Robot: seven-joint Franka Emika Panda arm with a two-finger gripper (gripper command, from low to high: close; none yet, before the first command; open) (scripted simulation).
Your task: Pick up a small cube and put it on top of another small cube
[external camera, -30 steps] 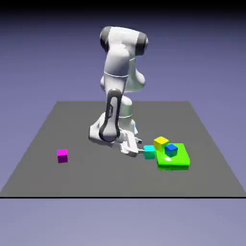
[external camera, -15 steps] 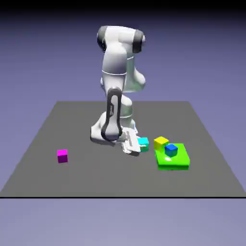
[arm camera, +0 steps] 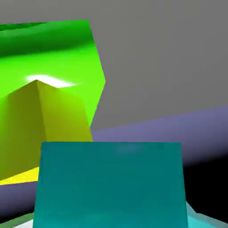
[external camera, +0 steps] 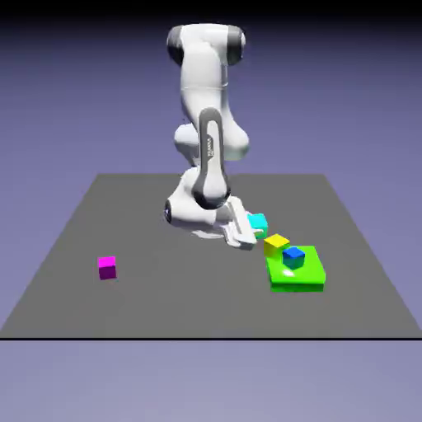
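Observation:
My gripper (external camera: 254,229) is shut on the small cyan cube (external camera: 258,222) and holds it in the air, above and just left of the yellow cube (external camera: 276,242) in the exterior view. The yellow cube rests on the table against the green block's far left corner. In the hand view the cyan cube (arm camera: 110,183) fills the bottom and hides both fingertips. Beyond it the yellow cube (arm camera: 40,124) shows at the left, in front of the green block (arm camera: 62,49).
A flat green block (external camera: 297,270) lies on the table with a blue cube (external camera: 293,258) on top of it. A magenta cube (external camera: 106,267) sits alone far to the exterior view's left. The grey table (external camera: 165,305) ends at a dark front edge.
The gripper has lifted the cyan cube off the table and carried it up and to the exterior view's right, toward the yellow cube. The arm's upper links have swung upright.

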